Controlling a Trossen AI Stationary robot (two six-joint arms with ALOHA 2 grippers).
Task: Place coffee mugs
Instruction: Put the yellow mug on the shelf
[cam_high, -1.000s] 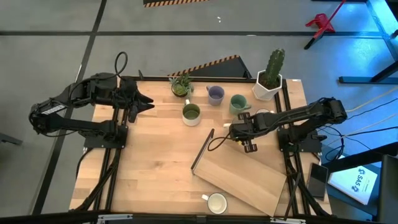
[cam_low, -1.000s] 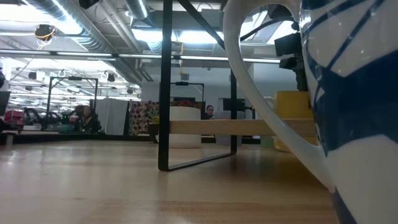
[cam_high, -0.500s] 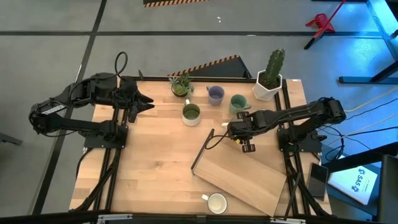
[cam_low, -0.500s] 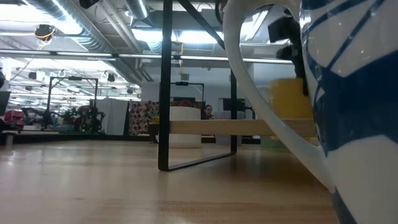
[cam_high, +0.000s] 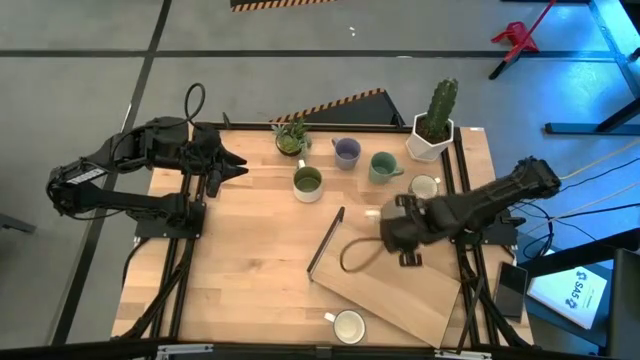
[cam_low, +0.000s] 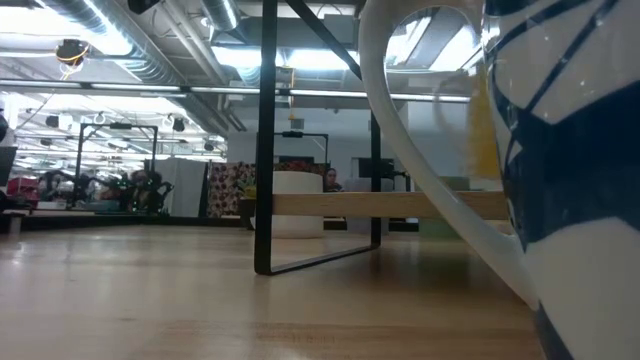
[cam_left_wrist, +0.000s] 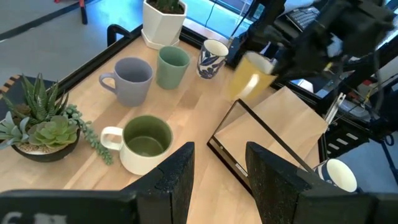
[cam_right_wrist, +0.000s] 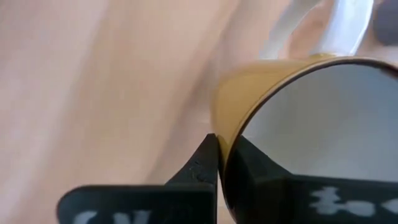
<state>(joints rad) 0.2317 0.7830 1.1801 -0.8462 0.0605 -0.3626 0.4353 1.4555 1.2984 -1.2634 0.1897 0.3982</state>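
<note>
- Right gripper: jaws pinched tight on the rim wall of a yellow mug, one finger outside, one inside the white interior.
- In the left wrist view that yellow mug hangs off the table, above the level wooden board; from overhead the gripper sits over the board's upper edge.
- Left gripper: jaws partly open, nothing between them, parked at the table's far-left edge.
- Other mugs: olive green, lavender, teal and a blue-patterned white one clustered near the back; one white mug by the board's near edge, filling the low view.
- Handling, as we judge it: glazed ceramic, rigid, moderately heavy, slick, chips on impact. A rim pinch holds but lets the mug swing; the handle or a deeper wall bite is steadier. We set it down gently.
- Surface: pale wooden tabletop; the board rests level on a thin black wire frame.
- Succulent and cactus pot stand at the back edge.
- Room: grey floor, open workshop with ceiling ducts and distant benches.
</note>
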